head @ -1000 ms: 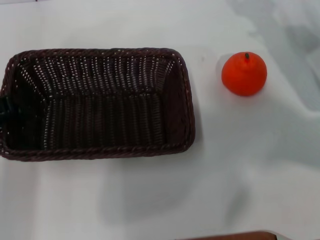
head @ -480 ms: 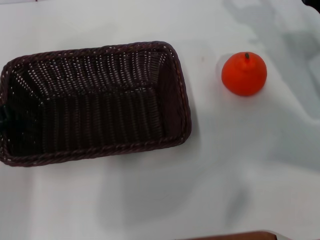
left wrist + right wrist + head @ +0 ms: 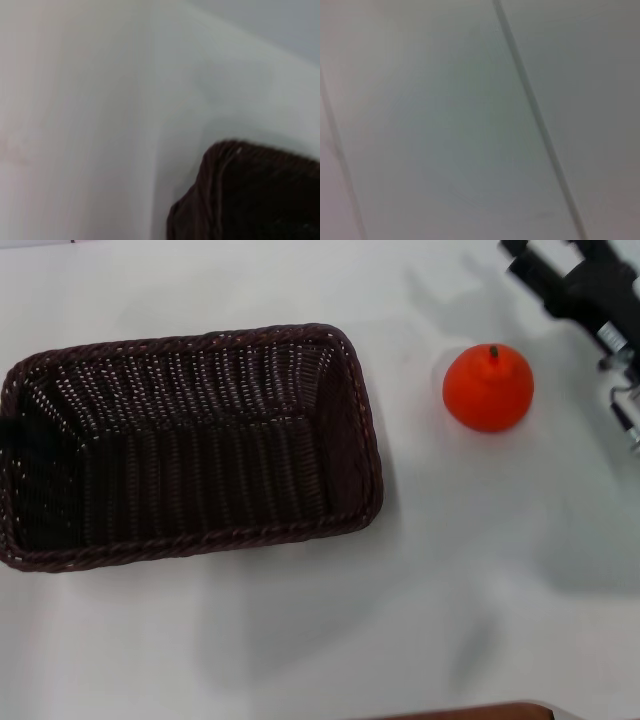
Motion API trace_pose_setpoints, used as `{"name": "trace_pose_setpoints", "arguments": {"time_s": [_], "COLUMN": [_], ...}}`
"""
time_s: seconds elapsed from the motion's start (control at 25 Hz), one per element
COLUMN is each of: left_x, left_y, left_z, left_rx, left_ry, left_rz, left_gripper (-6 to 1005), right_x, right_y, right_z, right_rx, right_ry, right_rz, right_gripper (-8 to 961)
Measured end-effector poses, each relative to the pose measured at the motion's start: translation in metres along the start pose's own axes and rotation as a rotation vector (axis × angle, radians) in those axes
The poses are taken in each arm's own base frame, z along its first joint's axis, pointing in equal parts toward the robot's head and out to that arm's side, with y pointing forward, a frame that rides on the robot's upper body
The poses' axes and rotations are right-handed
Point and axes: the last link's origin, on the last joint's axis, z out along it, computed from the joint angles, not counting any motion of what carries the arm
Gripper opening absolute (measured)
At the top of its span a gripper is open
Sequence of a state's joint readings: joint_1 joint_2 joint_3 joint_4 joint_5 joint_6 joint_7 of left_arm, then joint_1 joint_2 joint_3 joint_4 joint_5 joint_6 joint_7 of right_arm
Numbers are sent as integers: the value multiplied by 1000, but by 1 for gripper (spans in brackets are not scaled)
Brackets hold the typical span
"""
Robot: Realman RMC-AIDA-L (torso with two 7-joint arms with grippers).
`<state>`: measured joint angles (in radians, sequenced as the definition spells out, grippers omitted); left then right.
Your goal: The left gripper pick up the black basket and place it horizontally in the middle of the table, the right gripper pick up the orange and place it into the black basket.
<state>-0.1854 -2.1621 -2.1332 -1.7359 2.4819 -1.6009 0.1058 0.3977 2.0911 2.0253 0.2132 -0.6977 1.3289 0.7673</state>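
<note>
The black basket (image 3: 190, 445) lies lengthwise on the white table (image 3: 300, 640), left of centre, slightly tilted and empty. A corner of it also shows in the left wrist view (image 3: 250, 195). Only a dark sliver of my left gripper (image 3: 8, 430) shows at the basket's left rim, at the picture's edge. The orange (image 3: 488, 387) sits on the table to the right of the basket, stem nub up. My right gripper (image 3: 548, 254) is at the far right, just beyond the orange, its two fingers apart and empty.
A brown edge (image 3: 470, 712) shows at the near side of the table. The right wrist view shows only the pale table surface (image 3: 470, 125) with thin lines across it.
The basket has turned slightly, its right end swinging away from me. My right gripper has come into view at the far right, beyond the orange. The orange has not moved.
</note>
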Motion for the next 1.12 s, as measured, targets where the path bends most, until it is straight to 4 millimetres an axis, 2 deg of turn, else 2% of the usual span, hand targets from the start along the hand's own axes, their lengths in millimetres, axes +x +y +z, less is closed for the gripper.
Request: {"name": "trace_pose_setpoints", "arguments": {"time_s": [0.2, 0.44, 0.6, 0.96, 1.12], "left_x": [8, 19, 20, 18, 15], "left_y": [-11, -23, -26, -22, -22], "left_z": [-19, -39, -36, -30, -32], "left_rx": [-64, -142, -228, -320, -348], "left_ry": [76, 203, 231, 247, 264], "left_rz": [8, 50, 67, 105, 95], "left_gripper": [673, 812, 805, 800, 799], "right_x": [-18, -32, -43, -49, -53], "right_y": [-12, -13, -10, -9, -13], "right_z": [-13, -41, -50, -29, -27], "right_rx": [49, 16, -30, -30, 0], "right_ry": [-76, -122, -174, -233, -268], "right_rz": [7, 32, 38, 42, 41], "right_gripper": [927, 927, 926, 908, 893]}}
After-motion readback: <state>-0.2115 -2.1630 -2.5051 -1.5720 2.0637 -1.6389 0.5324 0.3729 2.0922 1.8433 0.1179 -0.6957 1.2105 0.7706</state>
